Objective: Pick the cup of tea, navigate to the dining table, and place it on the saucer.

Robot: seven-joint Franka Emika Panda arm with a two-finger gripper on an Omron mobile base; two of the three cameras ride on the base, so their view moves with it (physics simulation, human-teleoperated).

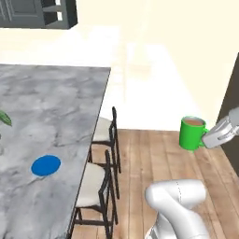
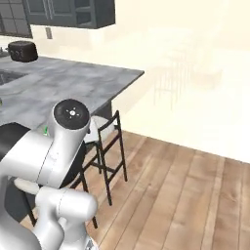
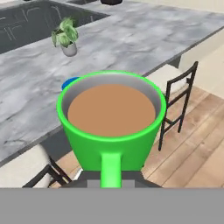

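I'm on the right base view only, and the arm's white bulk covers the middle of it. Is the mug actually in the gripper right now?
Observer: Yes. The gripper is shut on the handle of the green cup of tea, which is upright above the wooden floor, off to the side of the dining table.
Operator: Where's the saucer?
Observer: The blue saucer lies flat on the marble top with nothing on it, close to the edge where the stools stand.
Operator: Anything beside it I should mind?
Observer: A small potted plant stands farther in on the table, apart from the saucer.
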